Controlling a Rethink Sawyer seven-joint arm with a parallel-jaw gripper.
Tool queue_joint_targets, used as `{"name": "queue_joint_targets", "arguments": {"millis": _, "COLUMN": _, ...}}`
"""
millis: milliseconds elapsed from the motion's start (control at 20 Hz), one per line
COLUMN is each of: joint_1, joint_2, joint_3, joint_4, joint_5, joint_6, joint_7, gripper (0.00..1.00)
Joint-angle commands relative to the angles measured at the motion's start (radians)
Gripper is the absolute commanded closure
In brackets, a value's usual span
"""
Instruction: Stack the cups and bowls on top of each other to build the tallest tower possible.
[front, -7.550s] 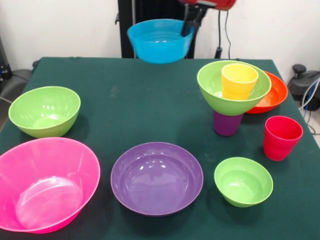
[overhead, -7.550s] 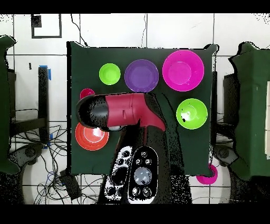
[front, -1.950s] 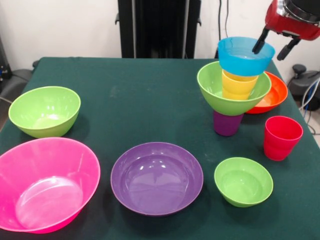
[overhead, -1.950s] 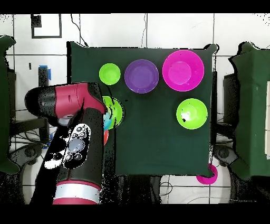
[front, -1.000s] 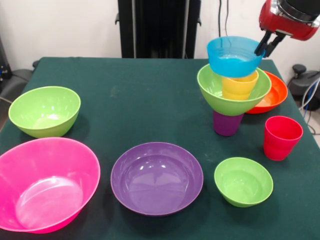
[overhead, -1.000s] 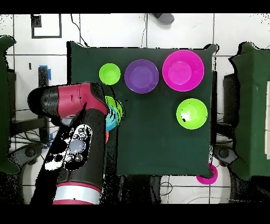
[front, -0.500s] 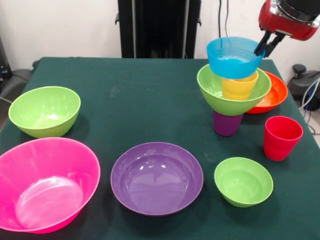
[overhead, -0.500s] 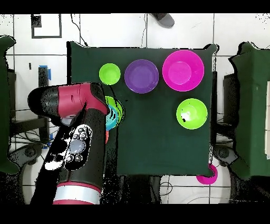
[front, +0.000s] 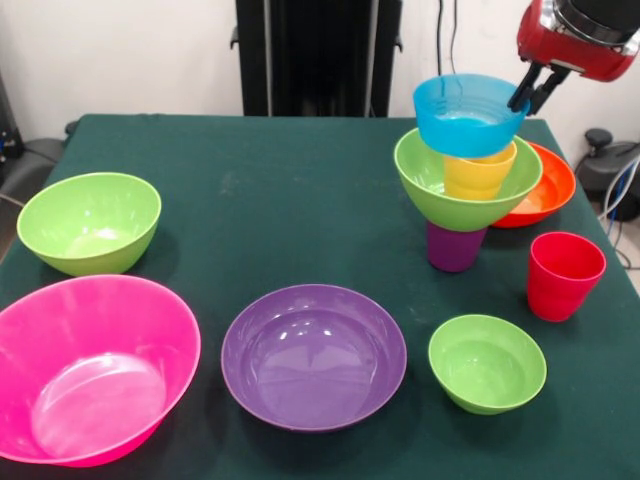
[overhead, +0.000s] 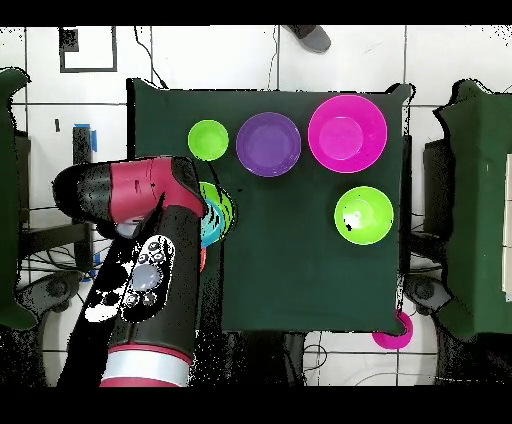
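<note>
The tower stands at the right of the front view: a purple cup (front: 455, 250) as base, a lime green bowl (front: 462, 195) on it, a yellow-orange cup (front: 480, 172) inside that, and a blue bowl (front: 468, 115) on top, slightly tilted. My gripper (front: 530, 92) is shut on the blue bowl's right rim. A red cup (front: 565, 275) stands alone to the right. In the overhead view the arm (overhead: 150, 230) covers the tower; only slivers of the blue bowl (overhead: 211, 229) and the green bowl (overhead: 224, 205) show.
Loose bowls lie on the green table (front: 300, 190): orange-red (front: 548, 190) behind the tower, small lime (front: 487, 362), wide purple (front: 313, 355), large pink (front: 90, 365), lime (front: 90, 220) at the left. A person's shoe (overhead: 312, 36) shows beyond the table's top edge in the overhead view.
The blue bowl was carried onto the yellow cup. The gripper opened there, then closed on the rim and shifted the bowl slightly left. Nothing has moved in the last second.
</note>
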Motion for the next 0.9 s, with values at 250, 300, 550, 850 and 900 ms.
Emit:
{"name": "queue_joint_targets", "arguments": {"millis": 250, "joint_1": 0.007, "joint_2": 0.039, "joint_3": 0.082, "joint_4": -0.037, "joint_5": 0.030, "joint_6": -0.048, "joint_7": 0.168, "gripper": 1.00}}
{"name": "queue_joint_targets", "arguments": {"millis": 300, "joint_1": 0.007, "joint_2": 0.041, "joint_3": 0.083, "joint_4": -0.039, "joint_5": 0.031, "joint_6": -0.049, "joint_7": 0.169, "gripper": 1.00}}
{"name": "queue_joint_targets", "arguments": {"millis": 550, "joint_1": 0.007, "joint_2": 0.049, "joint_3": 0.084, "joint_4": -0.054, "joint_5": 0.036, "joint_6": -0.048, "joint_7": 0.171, "gripper": 1.00}}
{"name": "queue_joint_targets", "arguments": {"millis": 850, "joint_1": 0.010, "joint_2": 0.033, "joint_3": 0.085, "joint_4": -0.026, "joint_5": 0.044, "joint_6": -0.068, "joint_7": 0.171, "gripper": 1.00}}
{"name": "queue_joint_targets", "arguments": {"millis": 900, "joint_1": 0.009, "joint_2": 0.034, "joint_3": 0.086, "joint_4": -0.028, "joint_5": 0.046, "joint_6": -0.067, "joint_7": 0.169, "gripper": 1.00}}
